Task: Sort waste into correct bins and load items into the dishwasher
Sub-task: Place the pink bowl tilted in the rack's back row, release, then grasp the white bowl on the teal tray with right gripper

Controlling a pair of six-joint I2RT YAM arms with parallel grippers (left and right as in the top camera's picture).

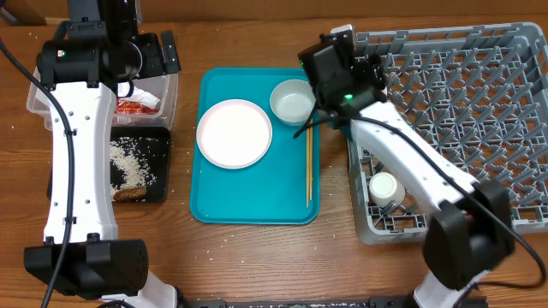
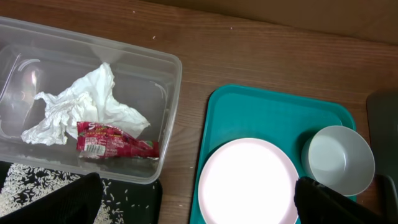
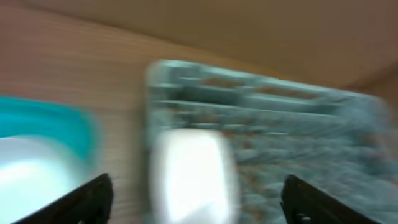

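Both grippers gape wide, holding nothing: the left gripper (image 2: 196, 198) by the clear tub (image 2: 163, 134), the right gripper (image 3: 196, 190) beside the bowl (image 1: 292, 101) at the teal tray's (image 1: 248, 192) far right. A hasty, off-centre reach could tip the bowl onto the chopsticks (image 1: 309, 167).

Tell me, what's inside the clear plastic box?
The clear tub holds crumpled white paper and a red-and-white snack wrapper. Anything under the paper is hidden.
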